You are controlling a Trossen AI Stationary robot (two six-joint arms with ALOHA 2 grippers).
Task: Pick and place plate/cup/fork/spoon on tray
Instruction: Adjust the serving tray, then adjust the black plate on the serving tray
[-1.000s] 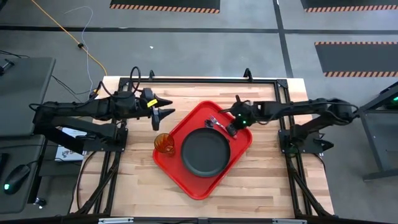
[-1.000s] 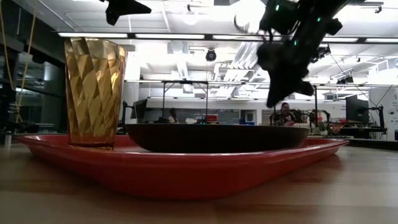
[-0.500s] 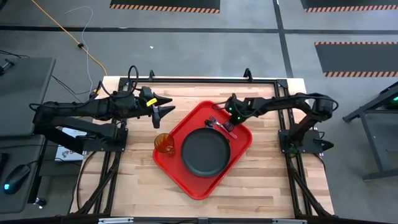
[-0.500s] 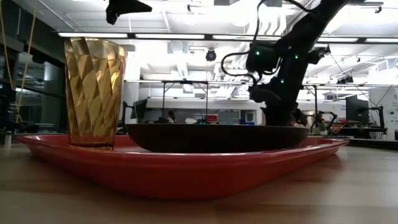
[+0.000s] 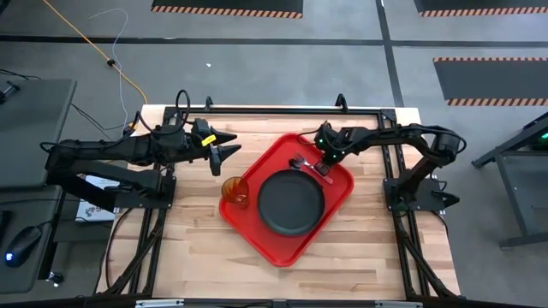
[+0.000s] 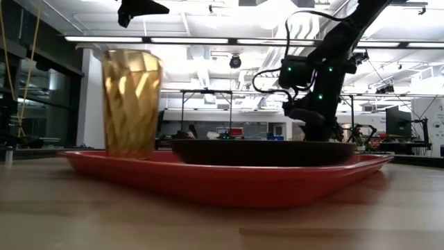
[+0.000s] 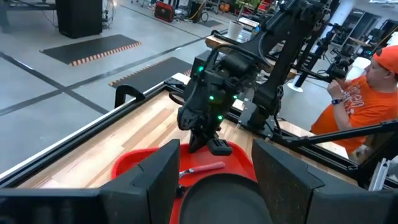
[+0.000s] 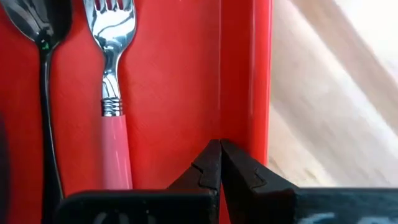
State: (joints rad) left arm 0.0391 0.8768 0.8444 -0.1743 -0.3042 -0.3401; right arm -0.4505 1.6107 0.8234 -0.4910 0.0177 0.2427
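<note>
The red tray (image 5: pixel 282 248) lies flat on the wooden table. It carries the dark plate (image 5: pixel 291 204), the amber cup (image 5: pixel 235 190) at its left corner, and the pink-handled fork (image 8: pixel 115 106) and black spoon (image 8: pixel 43 74) side by side near its far rim. My right gripper (image 5: pixel 330 161) is shut just inside that far rim, next to the fork. My left gripper (image 5: pixel 224 145) is open and empty, in the air left of the tray. The cup (image 6: pixel 132 104) and the plate (image 6: pixel 263 151) also show in the low view. My right gripper presses against the tray's raised rim (image 8: pixel 236 134) from inside with its two closed fingertips, on the far right side just beside the fork's handle. The fingers come from above, pointing down. The tray stays flat on the table with everything on it.
Bare wood lies near and to the right of the tray. A black frame (image 5: pixel 390 154) runs along the table's far and right edges. A person in an orange shirt (image 7: pixel 367 81) is beyond the table's right side.
My right gripper has come down just inside the tray's far rim and gone toward the table's right and far edges. The tray has slid with it along the table. The cup, plate, fork and spoon have ridden along, keeping their places on it.
</note>
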